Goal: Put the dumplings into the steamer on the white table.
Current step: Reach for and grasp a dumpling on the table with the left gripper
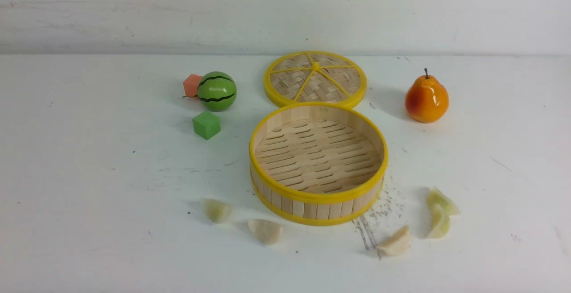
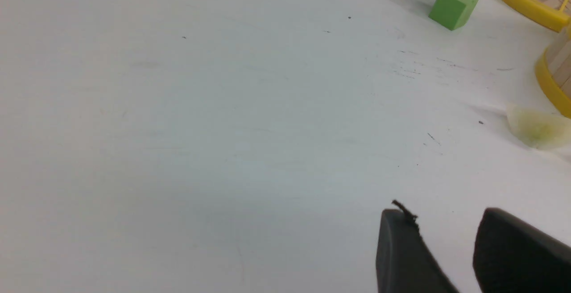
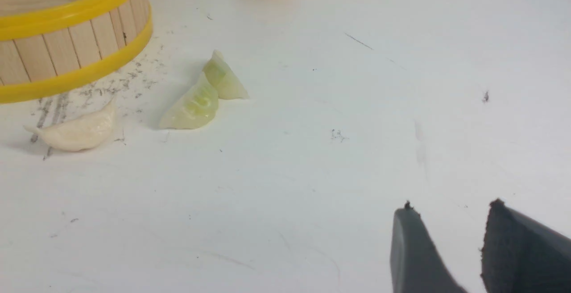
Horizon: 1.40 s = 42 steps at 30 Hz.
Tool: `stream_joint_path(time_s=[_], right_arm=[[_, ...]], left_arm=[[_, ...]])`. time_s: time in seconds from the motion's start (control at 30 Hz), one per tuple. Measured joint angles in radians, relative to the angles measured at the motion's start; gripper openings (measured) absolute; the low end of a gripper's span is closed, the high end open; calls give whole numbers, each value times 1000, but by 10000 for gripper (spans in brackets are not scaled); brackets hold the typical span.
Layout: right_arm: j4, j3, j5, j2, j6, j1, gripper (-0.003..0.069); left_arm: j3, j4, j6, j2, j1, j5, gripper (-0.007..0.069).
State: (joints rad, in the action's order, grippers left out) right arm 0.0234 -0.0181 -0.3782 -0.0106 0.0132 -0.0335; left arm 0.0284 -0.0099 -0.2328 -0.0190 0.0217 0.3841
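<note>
The white surface (image 1: 89,172) fills the front view, with dark scuffs at lower centre. The steamer (image 1: 317,197) stands mid-frame, open and empty, and its lid (image 1: 315,79) lies flat just behind it. A pear (image 1: 426,98) sits at upper right, a toy watermelon (image 1: 217,91) and green cube (image 1: 206,125) at upper left. All five dumplings (image 1: 266,231) lie on the surface outside the steamer, across the lower frame: two at its lower left, one just off its lower right, and a touching pair (image 1: 439,215) further right. They look small, glossy and rigid, so probably light and slippery and apt to skid if nudged. A pinch across the plump middle of the crescent seems safest. The front view shows no arm. Only the wrist views show the left end effector (image 2: 446,215) and right end effector (image 3: 451,208), each moderately parted and holding nothing. The right wrist view shows how the pair overlaps, while the left catches one pale dumpling beside the steamer's wall.
</note>
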Motion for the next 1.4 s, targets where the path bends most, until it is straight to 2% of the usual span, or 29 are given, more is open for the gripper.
stream_joint_path(time_s=[1.27,1.4], right_arm=[[0,0,0,0,0,0,240],[31,0,0,0,0,0,240]], left_arm=[[0,3,0,0,0,0,237],[0,3,0,0,0,0,237]])
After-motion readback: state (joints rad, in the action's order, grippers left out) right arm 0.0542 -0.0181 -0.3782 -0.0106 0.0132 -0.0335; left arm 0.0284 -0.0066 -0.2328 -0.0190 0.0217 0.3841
